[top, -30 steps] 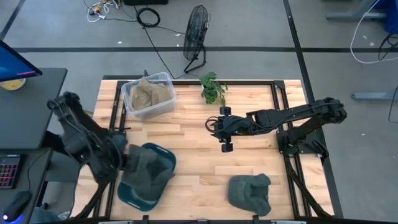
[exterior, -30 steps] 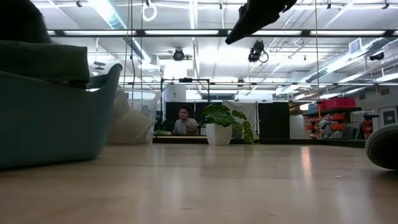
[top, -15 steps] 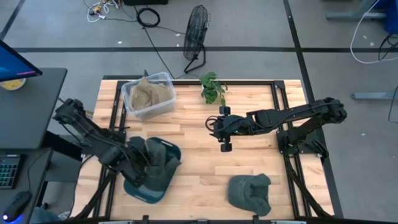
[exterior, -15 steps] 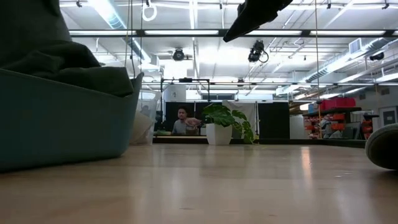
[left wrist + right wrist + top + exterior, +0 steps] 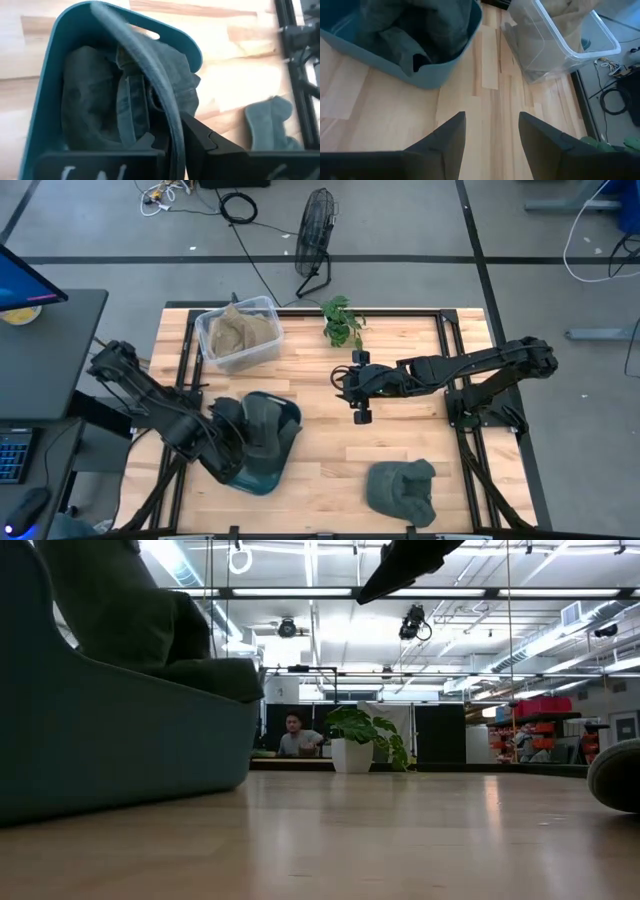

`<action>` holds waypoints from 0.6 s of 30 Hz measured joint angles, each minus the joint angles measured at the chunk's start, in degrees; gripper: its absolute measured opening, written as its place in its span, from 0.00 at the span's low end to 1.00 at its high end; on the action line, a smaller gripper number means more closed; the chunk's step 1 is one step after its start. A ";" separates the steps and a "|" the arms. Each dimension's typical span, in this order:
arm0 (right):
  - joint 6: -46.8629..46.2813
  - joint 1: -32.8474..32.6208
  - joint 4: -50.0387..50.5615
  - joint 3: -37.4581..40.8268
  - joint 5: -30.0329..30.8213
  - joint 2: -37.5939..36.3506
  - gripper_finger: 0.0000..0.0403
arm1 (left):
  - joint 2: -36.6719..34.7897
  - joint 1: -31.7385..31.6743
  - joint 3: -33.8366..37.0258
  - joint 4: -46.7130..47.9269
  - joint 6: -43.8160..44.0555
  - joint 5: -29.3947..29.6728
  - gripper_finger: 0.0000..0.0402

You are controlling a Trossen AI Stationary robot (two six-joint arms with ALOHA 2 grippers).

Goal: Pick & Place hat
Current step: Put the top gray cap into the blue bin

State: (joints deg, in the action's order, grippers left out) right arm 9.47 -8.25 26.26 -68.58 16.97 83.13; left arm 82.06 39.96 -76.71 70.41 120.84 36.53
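Wooden tabletop (image 5: 320,395) fills a black frame, seen from above, with open bare wood across its middle and along the far right side. Nearest the front left edge sits a teal bin (image 5: 268,463), tilted, its rim close to the table's front border. At the back left corner stands a clear plastic tub (image 5: 238,332), and a small potted plant (image 5: 342,320) sits at the back edge, just right of centre.

Two containers hold fabric. The teal bin contains more than one dark green hat (image 5: 258,423), bunched up and rising above the rim (the low view shows them humped over the bin wall). The clear tub holds crumpled tan cloth (image 5: 236,328). Another green hat (image 5: 402,490) lies loose on the wood near the front edge, right of centre, well apart from the bin.

The left gripper (image 5: 232,442) reaches into the teal bin, its fingers at the hats and bin rim; they pinch an edge there, but whether it is a hat's or the bin's cannot be told. The right gripper (image 5: 360,390) hovers above the table's middle, fingers (image 5: 445,140) spread apart with nothing between them.

Counted: two arms, at least three hats, two containers, one plant.
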 joint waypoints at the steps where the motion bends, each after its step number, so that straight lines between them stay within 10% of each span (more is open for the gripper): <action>1: 0.00 0.00 -0.37 0.00 -0.05 0.00 0.46 | 0.13 -0.06 -0.01 -0.04 -1.37 -0.08 0.10; 10: 0.00 -0.02 -4.61 0.00 -5.46 0.00 0.46 | 0.41 -0.02 0.00 -0.07 -6.13 -0.53 0.29; 18: 0.00 0.02 -5.31 0.00 -6.05 0.00 0.46 | -1.58 1.14 -5.05 0.01 -6.70 -12.12 0.41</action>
State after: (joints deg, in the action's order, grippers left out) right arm 9.47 -8.23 20.95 -68.58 10.92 83.13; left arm 80.49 41.09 -81.76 70.42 114.15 24.40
